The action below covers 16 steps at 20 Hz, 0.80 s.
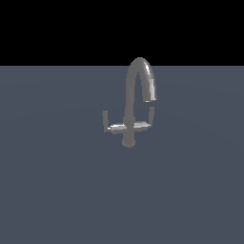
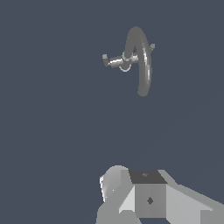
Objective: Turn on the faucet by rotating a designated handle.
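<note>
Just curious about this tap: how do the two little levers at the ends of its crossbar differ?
Shade: no real difference, both levers are a similar mid grey and show clearly against the background.
Place: one lever stands right under the spout's mouth, on the exterior view's right; the other lever sits on the opposite arm, clear of the spout.
Both are thin, upright, and end the same crossbar.

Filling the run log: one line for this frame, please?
stage: approach | faucet: upright, untouched | handle: not yet turned | gripper: far from faucet, no contact, jaw state unclear | arm: absent from exterior view
</note>
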### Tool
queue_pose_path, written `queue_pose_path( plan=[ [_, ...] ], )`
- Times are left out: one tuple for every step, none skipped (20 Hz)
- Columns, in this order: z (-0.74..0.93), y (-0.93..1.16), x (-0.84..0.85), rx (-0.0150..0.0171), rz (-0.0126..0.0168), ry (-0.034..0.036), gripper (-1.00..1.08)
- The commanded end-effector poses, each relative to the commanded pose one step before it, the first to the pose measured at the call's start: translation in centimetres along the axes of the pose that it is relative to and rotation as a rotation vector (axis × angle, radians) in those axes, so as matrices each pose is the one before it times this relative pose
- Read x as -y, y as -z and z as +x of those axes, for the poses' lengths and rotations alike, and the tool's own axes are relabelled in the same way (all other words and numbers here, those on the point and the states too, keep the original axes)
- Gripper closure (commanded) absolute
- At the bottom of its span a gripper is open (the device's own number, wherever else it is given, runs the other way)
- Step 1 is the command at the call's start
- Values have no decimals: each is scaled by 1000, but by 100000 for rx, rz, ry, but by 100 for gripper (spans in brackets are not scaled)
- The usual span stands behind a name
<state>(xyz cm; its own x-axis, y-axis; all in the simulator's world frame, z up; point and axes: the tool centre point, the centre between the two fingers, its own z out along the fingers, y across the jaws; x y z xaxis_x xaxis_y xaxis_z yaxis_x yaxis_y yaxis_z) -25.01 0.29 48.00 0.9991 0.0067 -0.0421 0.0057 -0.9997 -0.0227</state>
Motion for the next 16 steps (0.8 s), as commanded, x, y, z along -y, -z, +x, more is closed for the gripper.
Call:
queue_pose_path(
  plan=[
    [0,0,-1,0,0,0,108],
    [6,1,21,0,0,0,108],
    [62,-21,-56,90,191,-87,108],
    [83,-24,-39,109,231,-106,108],
    [115,-34,-53,151,322,-147,108],
    [150,-44,-73,198,420,-192,108],
    [182,-54,-87,240,510,-232,108],
    [216,-64,-104,285,606,-276,108],
    [249,-74,-120,328,698,-317,108],
    [281,-83,-134,371,788,-358,108],
    [315,-94,-152,416,885,-401,108],
    [347,-103,-165,457,973,-440,108],
    [381,-113,-183,502,1068,-482,108],
    [413,-123,-196,544,1157,-521,108],
    [446,-133,-213,588,1251,-562,108],
    [478,-143,-227,630,1341,-601,108]
  ],
)
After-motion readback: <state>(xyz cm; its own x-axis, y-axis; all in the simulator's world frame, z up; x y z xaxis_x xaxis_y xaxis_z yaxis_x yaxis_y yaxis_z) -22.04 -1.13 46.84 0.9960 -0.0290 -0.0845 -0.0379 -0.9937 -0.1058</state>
